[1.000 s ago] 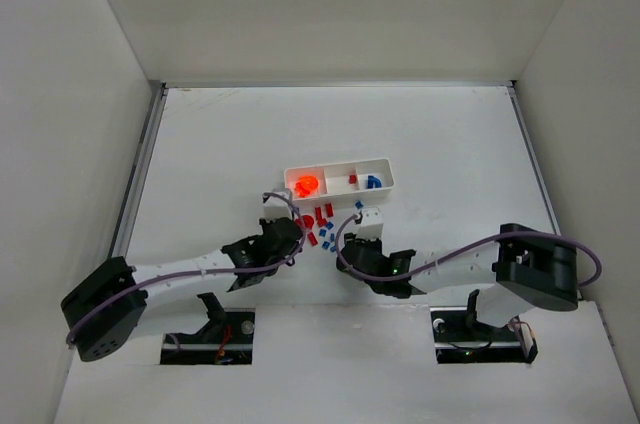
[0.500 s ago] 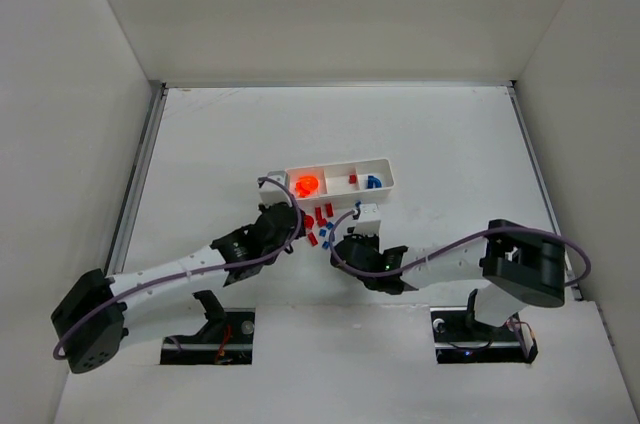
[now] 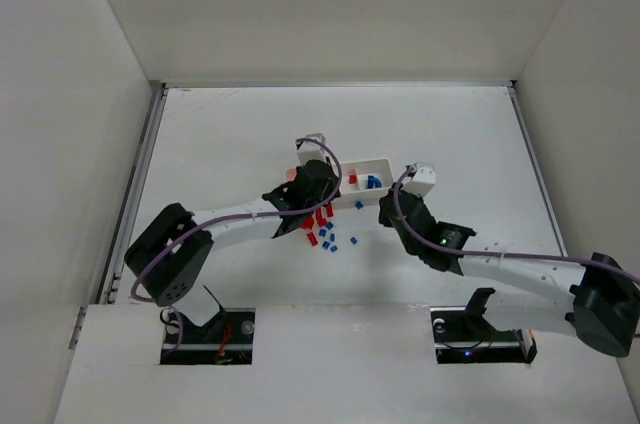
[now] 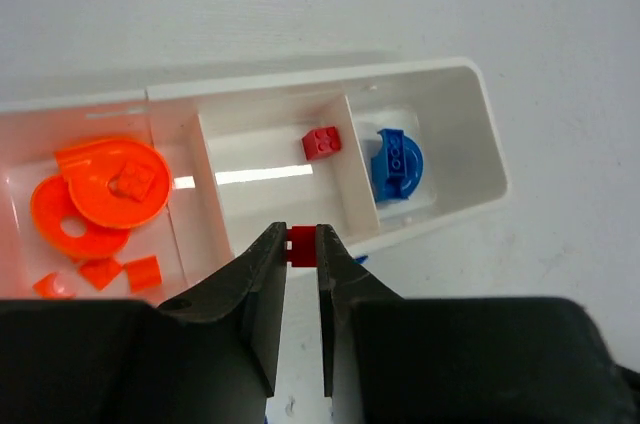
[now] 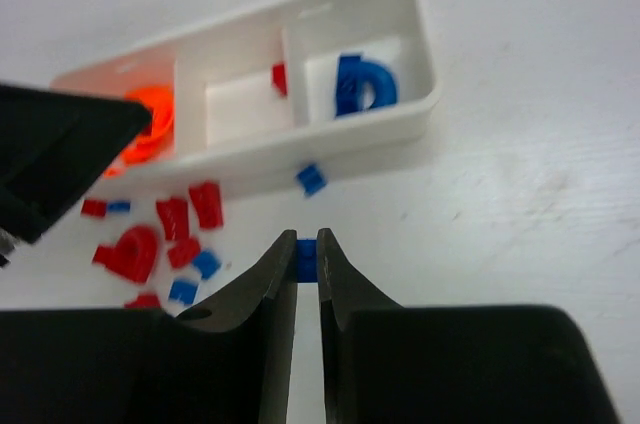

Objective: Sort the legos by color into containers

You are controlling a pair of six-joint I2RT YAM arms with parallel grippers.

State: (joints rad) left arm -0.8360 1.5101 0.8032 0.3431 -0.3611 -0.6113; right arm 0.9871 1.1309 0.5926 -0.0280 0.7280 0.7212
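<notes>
**Two pinches, two colours**

On the left arm, the left gripper point(image 4: 301, 246) has its fingers point(image 4: 262, 289) closed on a small red lego brick point(image 4: 300, 242). It hangs over the white rectangular plastic tray point(image 4: 484, 140). In the left wrist view, the brick lines up with the near wall of the middle compartment.

The tray has three square compartments in a row:
- The left one holds bright orange pieces, among them large round orange pieces point(image 4: 105, 194) and a few small orange wedges point(image 4: 100, 272).
- The middle one holds a single red square brick point(image 4: 321, 142).
- The right one holds a round blue piece point(image 4: 397, 164).

The right gripper point(image 5: 307, 256) pinches a small blue lego brick point(image 5: 307, 253) between fingers point(image 5: 275, 294) that are drawn nearly together. It is on the near side of the tray, toward the end with the blue compartment, over the white worktop point(image 5: 520, 194). This brick is held clear of the worktop.

Loose legos lie on the worktop along the tray's near wall. One loose blue brick point(image 5: 311, 179) sits just beside the wall. Further along are a cluster of red bricks point(image 5: 190, 214), a larger round-topped red piece point(image 5: 132, 250) and several small blue bricks point(image 5: 206, 264). In the top view, this scatter point(image 3: 322, 229) lies on the near side of the tray, just beside the left arm point(image 3: 240, 224).
</notes>
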